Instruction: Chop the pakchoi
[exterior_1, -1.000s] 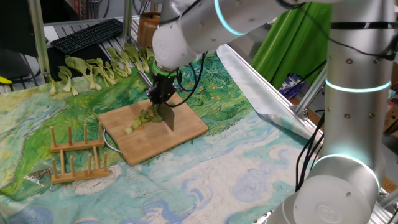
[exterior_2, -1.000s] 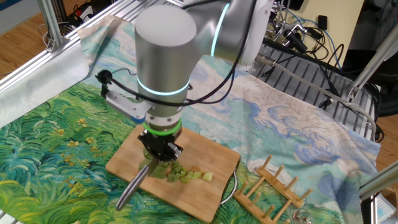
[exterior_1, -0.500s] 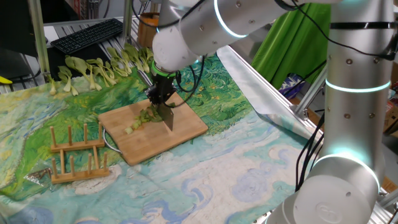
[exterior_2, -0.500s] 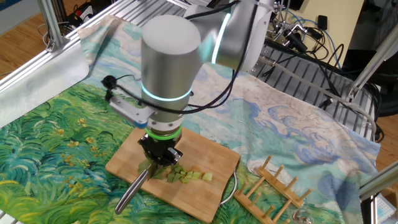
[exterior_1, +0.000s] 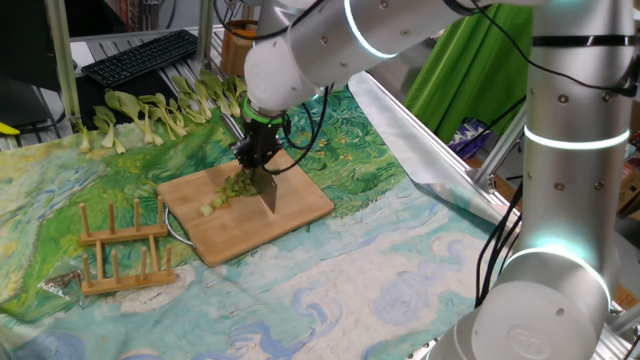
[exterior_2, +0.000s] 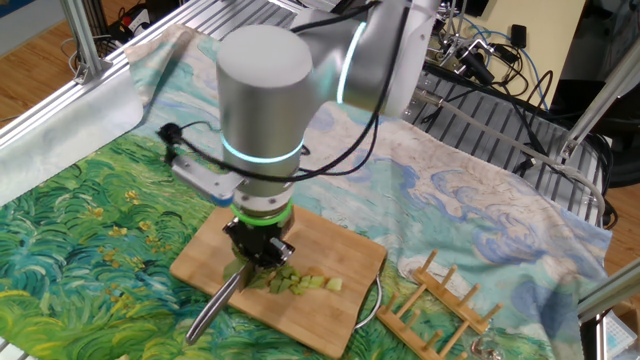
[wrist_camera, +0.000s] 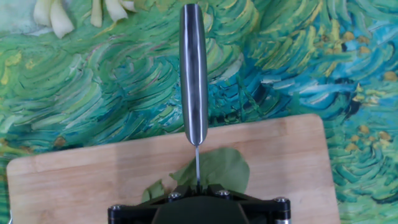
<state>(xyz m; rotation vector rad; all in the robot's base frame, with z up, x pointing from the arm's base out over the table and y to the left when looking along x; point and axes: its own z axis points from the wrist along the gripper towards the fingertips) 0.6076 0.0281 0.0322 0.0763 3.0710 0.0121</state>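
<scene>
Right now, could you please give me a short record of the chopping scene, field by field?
tool: knife, steel handle sticking out over the cloth, blade edge-down on the leaf
gripper: pointing down, fingers shut on the knife
pakchoi: short cut pieces plus a leaf under the blade
surface: wooden cutting board on a painted cloth
spare greens: row of whole pakchoi beyond the board
nearby: wooden rack beside the board

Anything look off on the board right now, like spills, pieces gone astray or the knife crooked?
Nothing stands out. The hand is shut on the knife, whose blade stands upright over the pakchoi. The cut pieces lie together on the cutting board, none off it.
</scene>
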